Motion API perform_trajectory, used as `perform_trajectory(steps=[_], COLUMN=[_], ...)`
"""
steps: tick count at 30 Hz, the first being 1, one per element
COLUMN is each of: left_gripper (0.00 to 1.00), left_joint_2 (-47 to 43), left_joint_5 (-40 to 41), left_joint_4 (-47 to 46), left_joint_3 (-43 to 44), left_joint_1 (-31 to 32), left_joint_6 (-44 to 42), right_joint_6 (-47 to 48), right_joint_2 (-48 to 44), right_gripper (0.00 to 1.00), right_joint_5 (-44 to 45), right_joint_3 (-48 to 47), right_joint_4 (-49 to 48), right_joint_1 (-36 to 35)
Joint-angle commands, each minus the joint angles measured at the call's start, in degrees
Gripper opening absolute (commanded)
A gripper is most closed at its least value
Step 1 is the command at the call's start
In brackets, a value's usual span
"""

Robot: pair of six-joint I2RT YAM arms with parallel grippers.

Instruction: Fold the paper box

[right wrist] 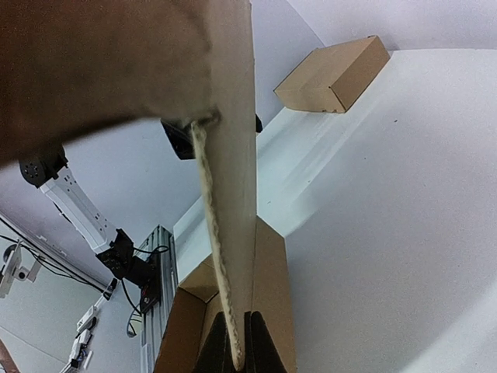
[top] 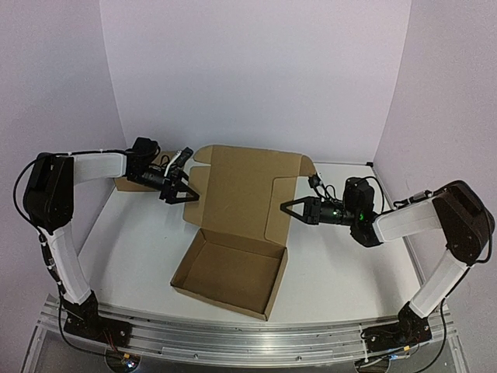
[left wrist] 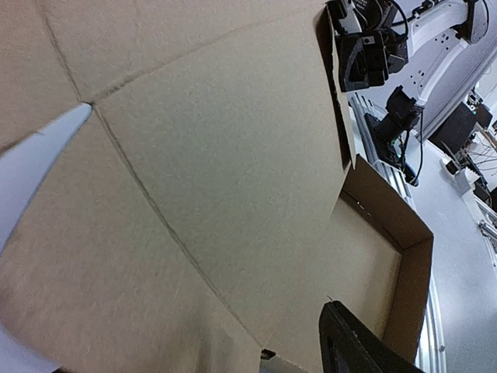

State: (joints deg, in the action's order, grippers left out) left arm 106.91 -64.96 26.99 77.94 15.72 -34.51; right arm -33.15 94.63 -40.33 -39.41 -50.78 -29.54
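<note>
One paper box [top: 233, 268], one smaller box [right wrist: 334, 74], two arms [top: 66, 252] [top: 439, 284]

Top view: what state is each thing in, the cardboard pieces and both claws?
paper box: tray walls folded up, lid standing open.
left gripper: open, at the lid's left edge.
right gripper: shut on the lid's right flap.
plain box: closed, lying flat at the back left.

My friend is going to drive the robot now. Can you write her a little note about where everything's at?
The left gripper is open beside the left edge of the lid.
The right gripper is shut on the lid's right side.
The paper box sits mid-table, with its lid standing up at the back.
Done: the tray walls are up.
Left: fold the lid down and tuck it in.
</note>
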Motion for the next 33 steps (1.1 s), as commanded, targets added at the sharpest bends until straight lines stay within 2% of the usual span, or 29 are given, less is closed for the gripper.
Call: perform_trajectory(steps=[1, 6, 10, 13, 18, 22, 25, 29, 33], left_gripper=[0.71, 0.71, 0.72, 0.74, 0.66, 0.62, 0.63, 0.71, 0.76], left_joint_2=[-1.2, 1.7, 0.7, 0.7, 3.8, 7.8, 10.7, 11.8, 9.6], left_joint_5=[-0.6, 0.0, -4.2, -3.0, 0.6, 6.2, 8.4, 4.1, -1.8], left_joint_4=[-4.6, -4.1, 9.1, 14.7, 9.2, 3.2, -0.9, 1.1, 4.3], left_joint_3=[-1.4, 2.3, 7.7, 10.1, 11.4, 11.4, 12.4, 14.0, 11.4], left_joint_1=[1.5, 2.0, -1.0, -3.7, -10.2, -10.5, -8.9, -5.6, -4.2], left_joint_6=[2.0, 4.5, -6.5, -13.3, -13.1, -12.8, -10.4, -9.7, -9.3], right_joint_6=[1.1, 1.3, 1.4, 1.2, 1.1, 1.2, 1.1, 1.2, 1.9], right_joint_2=[-1.1, -1.4, -2.5, -2.1, -1.9, -1.9, -1.7, -1.6, -1.5], right_gripper=[0.0, 0.0, 0.0, 0.0, 0.0, 0.0, 0.0, 0.0, 0.0], right_joint_5=[-1.2, -1.5, -1.3, -2.1, -2.9, -3.0, -3.2, -3.0, -1.8], right_joint_3=[-2.1, -2.0, -1.5, -1.8, -2.3, -2.6, -2.9, -3.1, -2.9], right_joint_4=[-1.7, -1.6, -1.4, -1.4, -1.2, -1.0, -1.0, -0.8, -0.7], right_joint_1=[-0.2, -0.2, 0.6, 0.6, 0.6, 0.7, 0.7, 0.7, 0.6])
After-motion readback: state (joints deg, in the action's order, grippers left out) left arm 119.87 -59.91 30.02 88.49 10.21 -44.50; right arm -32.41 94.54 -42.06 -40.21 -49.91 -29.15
